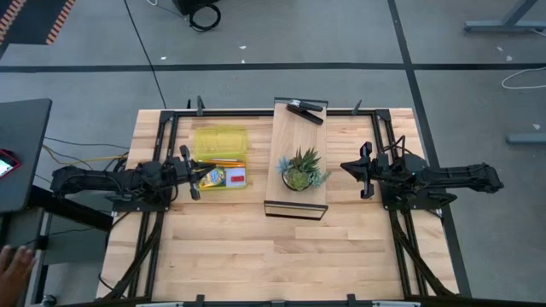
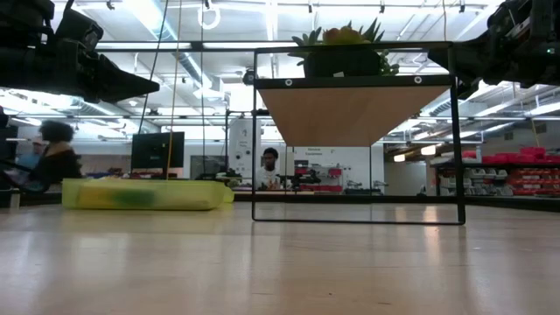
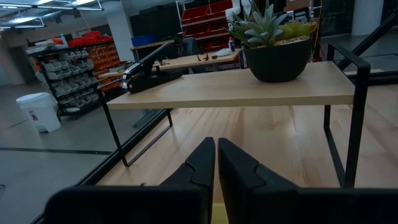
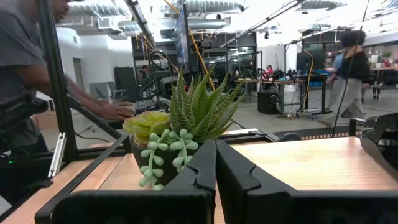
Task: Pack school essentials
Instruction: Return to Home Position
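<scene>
The left gripper (image 1: 198, 174) hangs above the table just beside the left edge of the yellow box (image 1: 221, 140), pointing towards it and touching nothing. The left wrist view shows its two fingers (image 3: 200, 163) pressed together with nothing between them. The box lies open on the table, between this gripper and the shelf (image 1: 290, 128). In its nearer half lie one crayon pack (image 1: 213, 177) and one red block (image 1: 237, 179), side by side, with a few pencils (image 1: 227, 162) lying across just behind them. What else the box holds cannot be told. In the low view the box (image 2: 144, 194) sits flat on the tabletop, left of the shelf's black frame (image 2: 255, 140). The one shelf carries one plant (image 1: 300, 170) near its middle and one black stapler (image 1: 305, 110) at its far end. The right gripper (image 1: 350, 166) waits on the shelf's other side, facing the plant (image 4: 186, 127), fingers (image 4: 231, 167) closed together and empty. A person's hand (image 1: 13, 266) shows off the table's left corner.
</scene>
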